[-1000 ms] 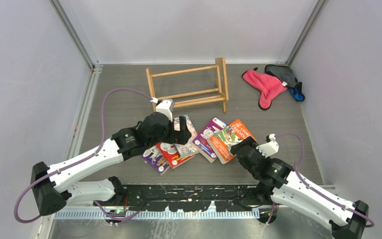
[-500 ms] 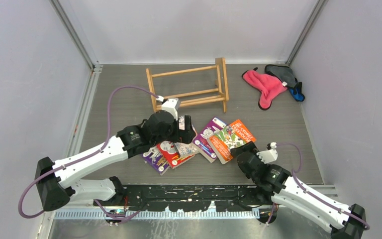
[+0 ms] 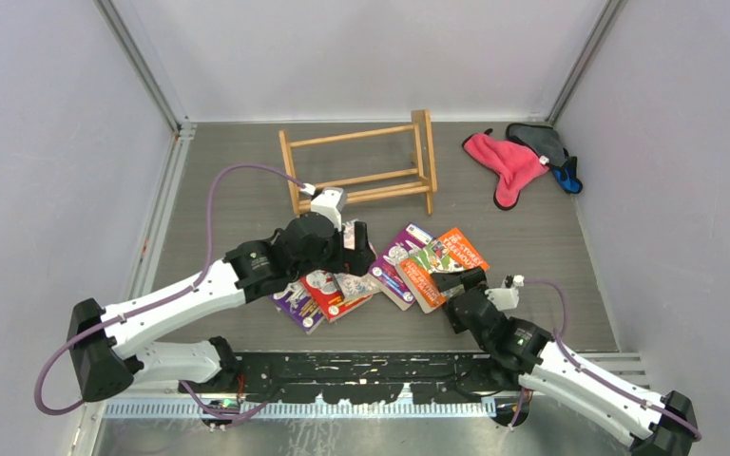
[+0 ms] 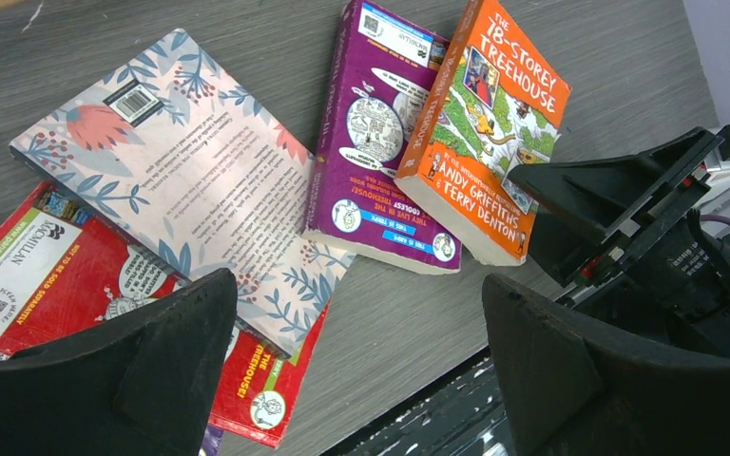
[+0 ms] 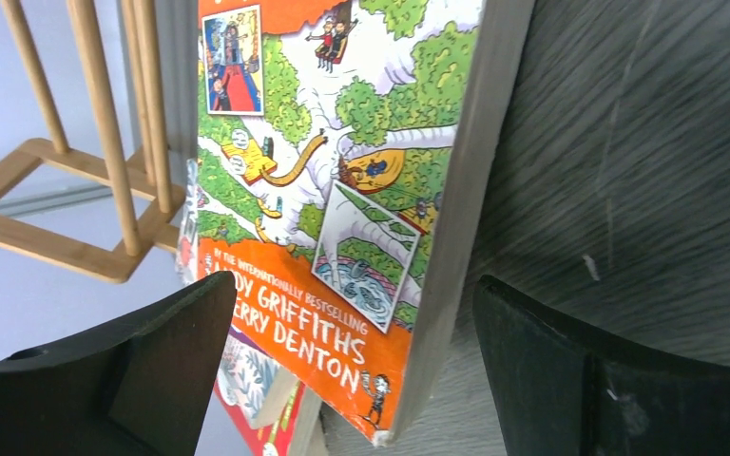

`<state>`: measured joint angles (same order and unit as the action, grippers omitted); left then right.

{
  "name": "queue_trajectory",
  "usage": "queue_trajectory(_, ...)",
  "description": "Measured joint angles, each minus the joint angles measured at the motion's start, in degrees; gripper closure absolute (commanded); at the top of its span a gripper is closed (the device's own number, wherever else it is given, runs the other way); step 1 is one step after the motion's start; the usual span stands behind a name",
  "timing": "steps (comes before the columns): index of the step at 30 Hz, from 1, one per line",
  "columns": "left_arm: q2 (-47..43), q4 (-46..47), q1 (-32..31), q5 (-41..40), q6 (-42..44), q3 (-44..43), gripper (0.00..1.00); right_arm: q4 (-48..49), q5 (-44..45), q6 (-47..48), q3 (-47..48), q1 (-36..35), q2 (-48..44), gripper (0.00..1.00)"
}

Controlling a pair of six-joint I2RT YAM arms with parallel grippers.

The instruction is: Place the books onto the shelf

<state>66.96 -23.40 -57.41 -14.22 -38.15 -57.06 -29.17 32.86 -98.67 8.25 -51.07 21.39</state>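
— Grey wood-grain tabletop [image 3: 238, 180], pale walls on three sides. Report the position of the shelf.

— Wooden slatted shelf [image 3: 427, 161] stands at the far middle of the table. The right wrist view shows its slats [image 5: 105, 123] beyond the books. A pink cloth [image 3: 509, 166] and a grey cloth [image 3: 537, 141] lie to its right, well apart from the books.

— Report the books.

— All lie flat on the table, near the arms and apart from the shelf. Right group: orange "18-Storey Treehouse" book [image 3: 456, 252] [image 4: 485, 123] overlapping a purple book [image 3: 399, 261] [image 4: 380, 142]. Left group: pale floral book [image 4: 181, 180] on top of a red book [image 3: 337, 296] [image 4: 48, 275], with another purple book [image 3: 295, 304] at the left edge of the pile.

— Left gripper status?

— Left gripper [image 3: 352, 242] [image 4: 356, 285] is above the left group. Jaws are wide apart and grip nothing.

— Right gripper status?

— Right gripper [image 3: 461, 282] [image 5: 352, 285] is low at the table, at the near end of the orange book [image 5: 342, 190]. Jaws are spread wide. The near corner of the book sits between the fingers; neither finger visibly touches it.
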Motion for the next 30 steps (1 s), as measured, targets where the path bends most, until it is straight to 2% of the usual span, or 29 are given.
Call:
queue_trajectory(4, 0.02, 0.0, -0.15, -0.59, 0.33, 0.0, 0.01, 3.74, 0.0, -1.03, -1.01, 0.0, 0.63, 0.01)
queue_trajectory(10, 0.07, 0.0, -0.26, -0.81, 1.09, 0.0, 0.01, 4.26, 0.17, -1.81, -1.01, 0.0, 2.69, 0.01)
queue_trajectory(17, 0.31, 0.04, -0.28, -0.79, 1.18, -0.15, 0.01, -4.02, 0.44, -1.88, 2.4, 0.0, 5.49, 0.0)
queue_trajectory(21, 0.28, 0.2, -0.28, -1.05, 1.16, -0.15, 0.01, -4.79, 0.46, -2.03, 2.69, 0.0, 5.81, 0.0)
queue_trajectory(30, 0.13, 0.96, -0.28, -1.73, 1.51, -0.15, 0.01, 6.45, 1.31, -2.84, 2.69, 0.0, 15.87, 0.01)
